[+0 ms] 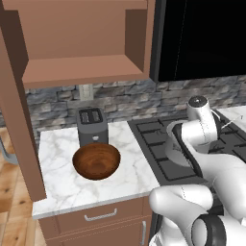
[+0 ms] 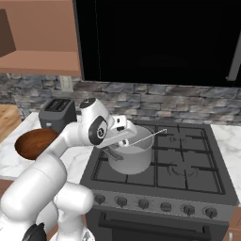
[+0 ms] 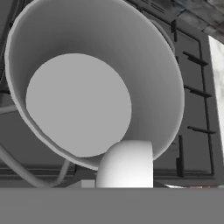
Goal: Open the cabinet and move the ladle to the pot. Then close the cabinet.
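Cabinet [image 1: 81,43] was found open, shelf bare. Tool [image 2: 126,136] was held over the pot [image 2: 134,157] on the stove [image 2: 188,164]; a thin handle, judged the ladle [image 2: 148,137], projected from it. Whether the tool was clamped could not be told. Release and closing were judged outstanding.

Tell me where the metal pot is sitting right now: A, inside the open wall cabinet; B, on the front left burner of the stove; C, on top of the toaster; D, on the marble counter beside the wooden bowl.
B: the pot stands on the grates at the front left of the stove, while the wooden bowl sits apart on the marble counter.
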{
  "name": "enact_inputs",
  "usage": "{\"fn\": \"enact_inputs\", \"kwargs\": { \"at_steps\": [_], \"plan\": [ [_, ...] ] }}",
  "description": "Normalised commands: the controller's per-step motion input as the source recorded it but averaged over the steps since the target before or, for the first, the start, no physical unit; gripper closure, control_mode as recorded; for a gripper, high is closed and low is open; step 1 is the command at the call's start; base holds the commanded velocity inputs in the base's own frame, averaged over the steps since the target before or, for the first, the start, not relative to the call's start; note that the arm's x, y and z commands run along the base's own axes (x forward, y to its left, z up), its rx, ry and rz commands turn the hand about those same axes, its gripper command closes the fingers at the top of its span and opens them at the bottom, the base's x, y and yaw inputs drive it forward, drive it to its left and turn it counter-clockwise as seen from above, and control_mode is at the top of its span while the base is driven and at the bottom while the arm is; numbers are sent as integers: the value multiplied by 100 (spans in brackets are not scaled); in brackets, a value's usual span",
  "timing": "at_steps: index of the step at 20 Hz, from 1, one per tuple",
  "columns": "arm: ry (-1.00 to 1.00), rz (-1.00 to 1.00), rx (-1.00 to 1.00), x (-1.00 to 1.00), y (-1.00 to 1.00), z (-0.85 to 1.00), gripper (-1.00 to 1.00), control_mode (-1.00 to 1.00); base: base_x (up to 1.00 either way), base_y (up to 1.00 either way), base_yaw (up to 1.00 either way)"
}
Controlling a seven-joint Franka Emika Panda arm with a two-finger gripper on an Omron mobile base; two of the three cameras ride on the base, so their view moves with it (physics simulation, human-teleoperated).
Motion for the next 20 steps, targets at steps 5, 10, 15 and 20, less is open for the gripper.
{"fn": "enact_inputs", "kwargs": {
  "at_steps": [5,10,15,20],
  "plan": [
    [2,4,2,2,0,0,100,-100,0,0,0],
    [3,5,2,4,0,0,100,-100,0,0,0],
    [5,4,1,7,0,-1,100,-100,0,0,0],
    [7,2,0,11,0,-6,100,-100,0,0,0]
  ]
}}
